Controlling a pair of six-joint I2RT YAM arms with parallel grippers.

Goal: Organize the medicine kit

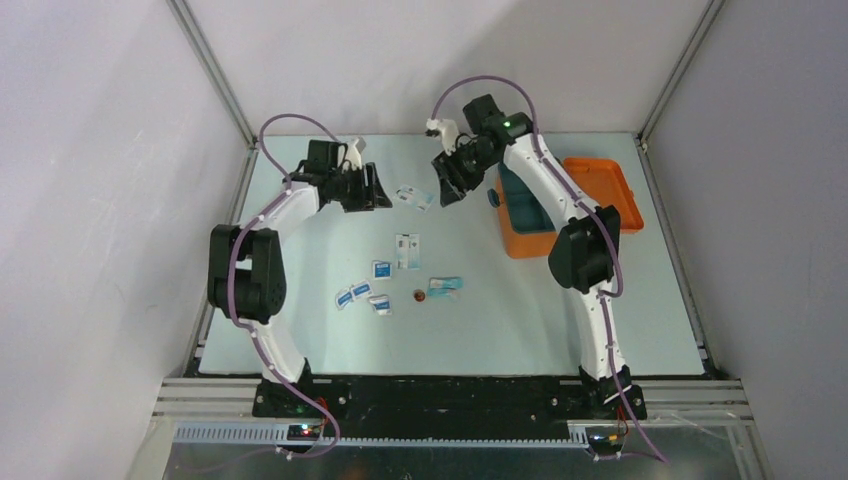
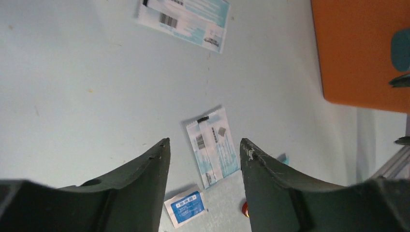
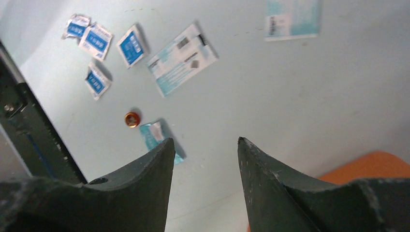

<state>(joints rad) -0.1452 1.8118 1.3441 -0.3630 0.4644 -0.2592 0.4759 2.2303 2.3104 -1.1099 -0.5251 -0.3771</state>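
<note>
The orange rectangular plastic medicine kit (image 1: 525, 243) lies open at the far right of the pale blue table (image 1: 300, 330), long axis near-to-far; right fingers (image 1: 447, 188) hang just beside it, left fingers (image 1: 365, 190) well apart; both pairs gape empty above scattered white-and-blue paper sachets (image 1: 407, 250); the right arm is nearer.

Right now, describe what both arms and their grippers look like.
The left arm and right arm have white links joined by bulky black joints, on black bases. A purple cable loops along each. A small green light glows near the right wrist. The left gripper and right gripper each have two dark, scuffed fingers tapering to tips.
</note>
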